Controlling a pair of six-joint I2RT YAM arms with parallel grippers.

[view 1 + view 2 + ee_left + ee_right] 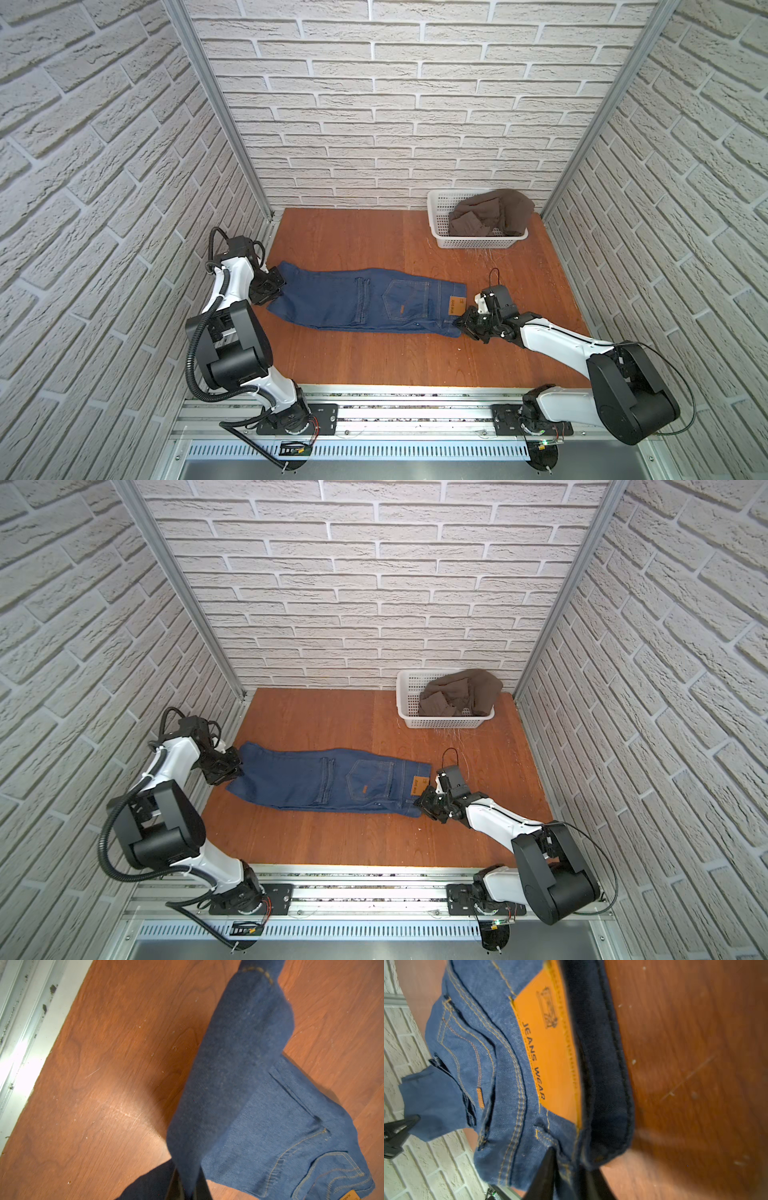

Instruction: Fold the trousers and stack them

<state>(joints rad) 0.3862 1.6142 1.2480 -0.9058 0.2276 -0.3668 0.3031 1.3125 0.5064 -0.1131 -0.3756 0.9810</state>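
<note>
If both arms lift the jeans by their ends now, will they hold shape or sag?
Probably sag: the trousers are soft denim, and the leg end pinched in the left gripper drapes in a curve. Likely heavyish for cloth, lying doubled in layers. The right gripper pinches the thick waistband, so slipping seems unlikely.

A white perforated plastic basket (436, 226) stands at the far right of the reddish-brown wooden tabletop (353, 241), near the back wall. A crumpled brown cloth (494, 216) lies in it and rises above its far rim. Pale scratches (478, 250) mark the wood just in front of the basket. White brick-patterned walls (374, 104) close three sides, with metal posts (218, 104) in the back corners. A metal rail (415, 409) and a slotted grille (374, 451) run along the near edge.
</note>
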